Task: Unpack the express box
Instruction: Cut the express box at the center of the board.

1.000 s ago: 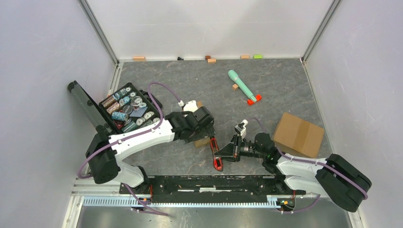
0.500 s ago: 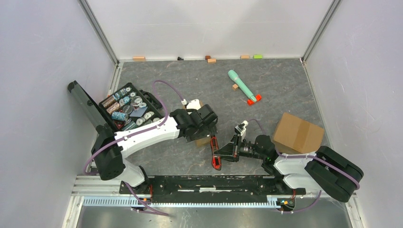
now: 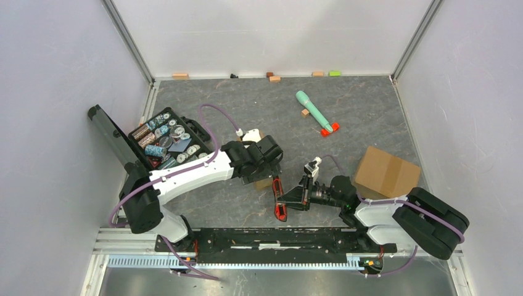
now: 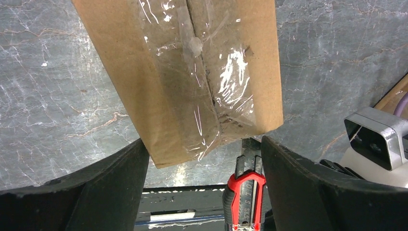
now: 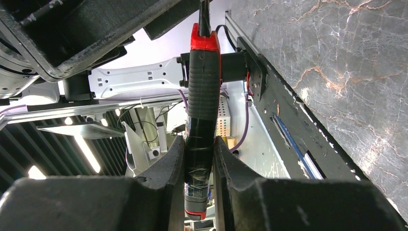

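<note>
1. Red-and-black knife (image 5: 204, 96) is clamped by its handle in the right hand (image 5: 199, 144), blade pointing ahead.
2. Just beyond the blade, the taped cardboard box (image 4: 192, 72) lies on the counter (image 4: 57, 96) between the left hand's (image 4: 201, 149) spread fingers; whether they grip it is unclear.

The box (image 4: 192, 72) is set mid-table (image 3: 247, 105), with the knife (image 3: 281, 213) just before it. A case (image 3: 165, 139) is placed left, a second box (image 3: 387, 174) right, a tube (image 3: 313, 111) behind.
</note>
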{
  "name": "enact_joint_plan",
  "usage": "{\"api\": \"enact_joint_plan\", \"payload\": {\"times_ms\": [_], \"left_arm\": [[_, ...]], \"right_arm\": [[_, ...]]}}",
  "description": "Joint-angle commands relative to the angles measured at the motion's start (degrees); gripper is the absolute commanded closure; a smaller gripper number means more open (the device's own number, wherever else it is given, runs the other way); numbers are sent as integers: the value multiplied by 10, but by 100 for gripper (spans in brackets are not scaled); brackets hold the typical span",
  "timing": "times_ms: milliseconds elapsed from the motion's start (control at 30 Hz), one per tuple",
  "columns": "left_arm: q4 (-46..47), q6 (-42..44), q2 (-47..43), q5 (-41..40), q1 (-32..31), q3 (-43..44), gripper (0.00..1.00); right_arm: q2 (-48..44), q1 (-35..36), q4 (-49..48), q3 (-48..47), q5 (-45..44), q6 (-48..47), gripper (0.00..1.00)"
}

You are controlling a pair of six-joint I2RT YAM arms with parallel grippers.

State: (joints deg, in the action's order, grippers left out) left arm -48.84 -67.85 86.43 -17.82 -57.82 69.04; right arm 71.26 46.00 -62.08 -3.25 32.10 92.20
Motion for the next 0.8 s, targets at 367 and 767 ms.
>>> {"api": "enact_joint_plan", "payload": {"times_ms": [367,767], "left_arm": [[-8,9,5,15,-3,-13,43],[-2,1,-17,9,-1,-34,26]], "right_arm": [[2,6,-102,-7,21,-18,100],[46,6,-269,18,13,67,100]]}}
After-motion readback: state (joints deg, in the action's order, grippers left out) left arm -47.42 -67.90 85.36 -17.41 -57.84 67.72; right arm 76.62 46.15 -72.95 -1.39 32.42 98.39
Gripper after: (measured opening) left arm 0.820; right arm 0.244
